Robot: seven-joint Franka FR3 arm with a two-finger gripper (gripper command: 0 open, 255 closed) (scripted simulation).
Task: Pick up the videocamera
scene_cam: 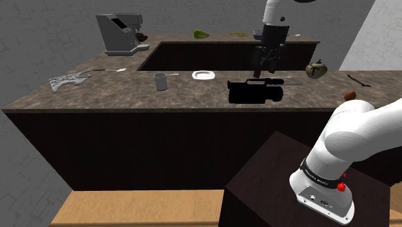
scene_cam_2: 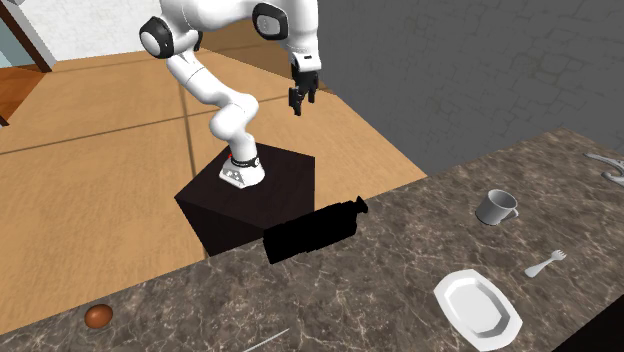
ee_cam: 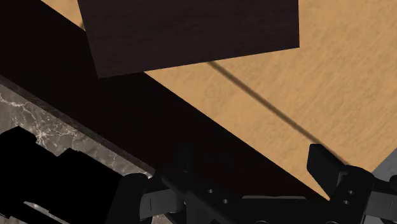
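Black tool hangs with its fingers apart, gripping nothing. Below it and slightly aside, an all-black videocamera lies near the marbled desk's edge. The shoulder view adds a coffee machine; the wrist view shows wooden floor and the stand.

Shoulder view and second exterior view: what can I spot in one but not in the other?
Shoulder view, not the second exterior view: a grey coffee machine at the far corner of the counter, and a green thing at the back. Both: a pale fork beside the plate, the black videocamera lying on the counter, the grey mug, the white plate, and the open tool up in the air, not touching the videocamera.
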